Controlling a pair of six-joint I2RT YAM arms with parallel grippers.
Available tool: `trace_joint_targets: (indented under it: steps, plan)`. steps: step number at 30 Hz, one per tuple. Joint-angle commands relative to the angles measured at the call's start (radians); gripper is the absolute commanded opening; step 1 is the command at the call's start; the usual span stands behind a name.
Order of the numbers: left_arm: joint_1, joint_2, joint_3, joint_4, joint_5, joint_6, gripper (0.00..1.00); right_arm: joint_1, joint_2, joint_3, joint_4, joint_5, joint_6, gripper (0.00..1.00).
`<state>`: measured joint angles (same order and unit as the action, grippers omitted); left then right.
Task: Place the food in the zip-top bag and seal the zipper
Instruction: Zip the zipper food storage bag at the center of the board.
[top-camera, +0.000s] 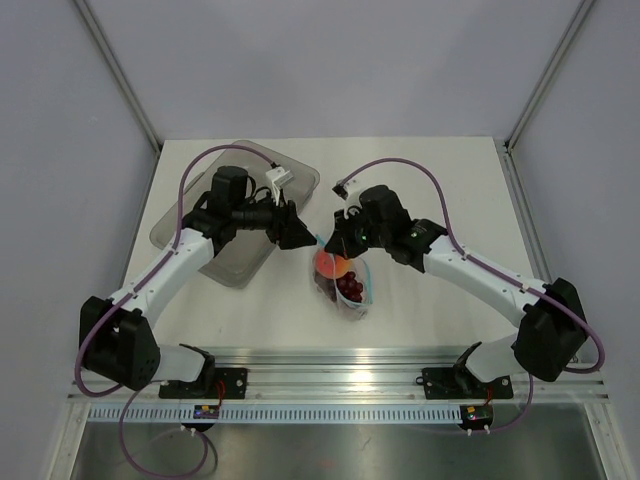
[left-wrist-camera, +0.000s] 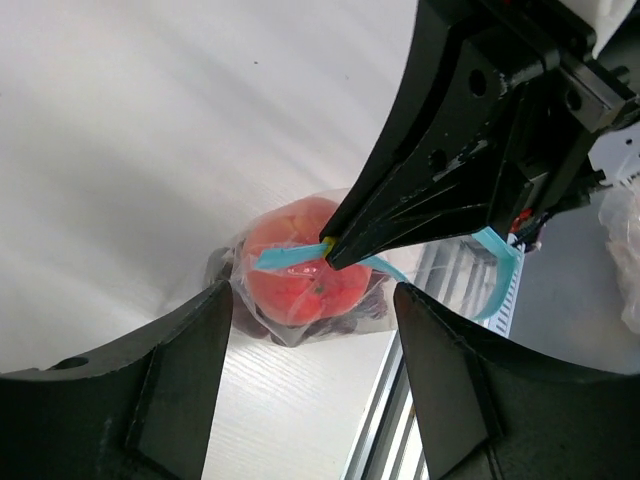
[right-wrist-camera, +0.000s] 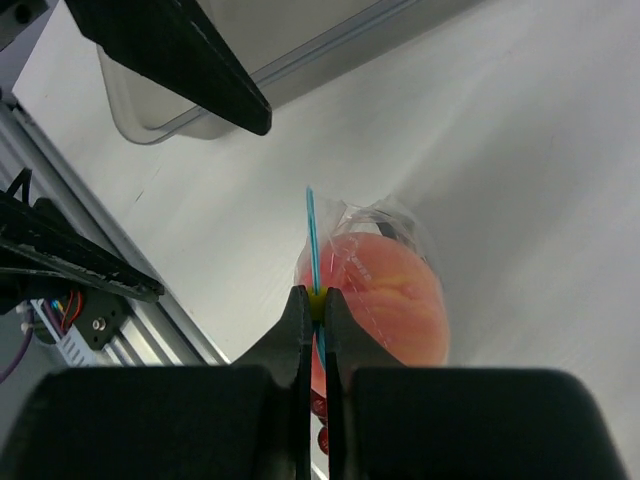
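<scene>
The clear zip-top bag (top-camera: 342, 285) is held up over the white table between the arms, with the orange-red peach (top-camera: 330, 265) and dark grapes (top-camera: 351, 290) inside it. My right gripper (right-wrist-camera: 316, 297) is shut on the blue-teal zipper (right-wrist-camera: 311, 235), pinching a small yellow slider at the bag's mouth. In the right wrist view the peach (right-wrist-camera: 395, 300) bulges just right of the fingers. My left gripper (left-wrist-camera: 312, 295) hangs open just left of the bag, holding nothing. In its view the bag (left-wrist-camera: 260, 320), peach (left-wrist-camera: 300, 285) and zipper (left-wrist-camera: 283, 258) lie beyond its fingertips.
A large translucent grey tray (top-camera: 240, 262) sits at the back left, partly under the left arm; its rim (right-wrist-camera: 300, 80) also shows in the right wrist view. The aluminium rail (top-camera: 340, 358) runs along the near table edge, close to the bag.
</scene>
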<state>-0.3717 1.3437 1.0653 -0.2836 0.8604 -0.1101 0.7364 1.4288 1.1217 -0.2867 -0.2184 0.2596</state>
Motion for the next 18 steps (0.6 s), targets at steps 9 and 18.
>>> trace_joint_targets:
  steps: [9,18]
  plan:
    - [0.004,-0.023,0.051,-0.126,0.267,0.294,0.68,-0.012,-0.059,0.081,-0.068,-0.193,-0.129,0.0]
    - [-0.015,0.018,0.073,-0.161,0.266,0.296,0.68,-0.019,-0.082,0.113,-0.095,-0.205,-0.143,0.0]
